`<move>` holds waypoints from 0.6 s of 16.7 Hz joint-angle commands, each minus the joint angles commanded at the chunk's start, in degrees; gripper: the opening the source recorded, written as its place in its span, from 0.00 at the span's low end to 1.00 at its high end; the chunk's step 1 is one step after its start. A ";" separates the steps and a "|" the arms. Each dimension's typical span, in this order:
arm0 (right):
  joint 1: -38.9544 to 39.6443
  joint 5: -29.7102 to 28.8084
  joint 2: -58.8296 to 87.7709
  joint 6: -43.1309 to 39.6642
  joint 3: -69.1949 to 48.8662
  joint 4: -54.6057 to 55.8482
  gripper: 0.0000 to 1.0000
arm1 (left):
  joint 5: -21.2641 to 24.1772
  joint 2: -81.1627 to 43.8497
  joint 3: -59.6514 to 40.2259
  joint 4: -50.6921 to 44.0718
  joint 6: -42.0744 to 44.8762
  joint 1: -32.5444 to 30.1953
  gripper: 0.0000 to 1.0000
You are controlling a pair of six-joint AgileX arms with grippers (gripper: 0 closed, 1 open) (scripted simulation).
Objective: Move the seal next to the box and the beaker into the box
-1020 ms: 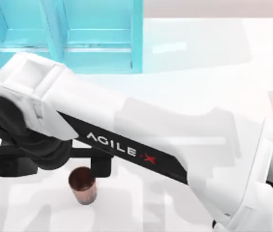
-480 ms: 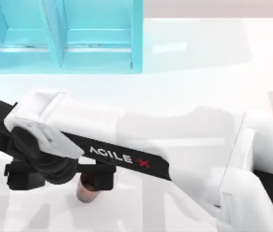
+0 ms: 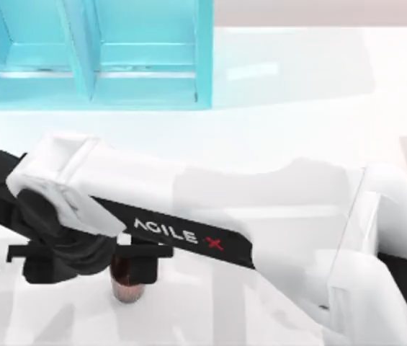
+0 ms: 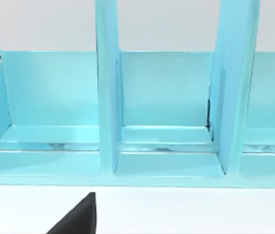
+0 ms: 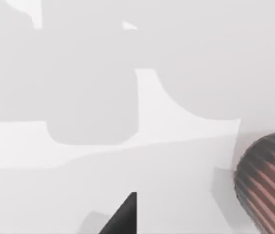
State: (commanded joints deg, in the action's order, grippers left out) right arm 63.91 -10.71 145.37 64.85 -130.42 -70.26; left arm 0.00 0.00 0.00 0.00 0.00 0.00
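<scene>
The beaker point(image 3: 127, 290), a coppery ribbed cup, stands on the white table near the front left. Its upper part is covered by my right gripper point(image 3: 94, 270), which sits low and directly over it. The right arm reaches across from the table's right side. In the right wrist view the beaker point(image 5: 268, 190) looms close at the edge. The box point(image 3: 145, 79), a light blue divided crate, stands at the back left, well apart from the beaker. My left gripper point(image 4: 81, 219) faces the box point(image 4: 166, 161) from a short way off. The seal is out of view.
The white right arm point(image 3: 275, 216) spans most of the table's middle and front. Open white table point(image 3: 297, 86) lies to the right of the box. The box has several upright dividers point(image 4: 107, 97).
A second ago the right arm was farther back with the beaker standing free. It swung toward the front and came down over the beaker. In the last half second it hardly moved.
</scene>
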 joint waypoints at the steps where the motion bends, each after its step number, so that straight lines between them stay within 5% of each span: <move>1: 0.00 0.00 0.00 0.00 0.00 0.00 0.47 | 0.00 0.00 0.00 0.00 0.00 0.00 1.00; 7: 0.00 0.00 0.00 0.00 0.00 0.00 0.02 | 0.00 0.00 0.00 0.00 0.00 0.00 1.00; 10: 0.00 0.00 0.00 0.00 0.00 0.00 0.00 | 0.00 0.00 0.00 0.00 0.00 0.00 1.00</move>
State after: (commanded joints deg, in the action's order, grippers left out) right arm 63.91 -10.71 145.37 64.85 -130.42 -70.26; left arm 0.00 0.00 0.00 0.00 0.00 0.00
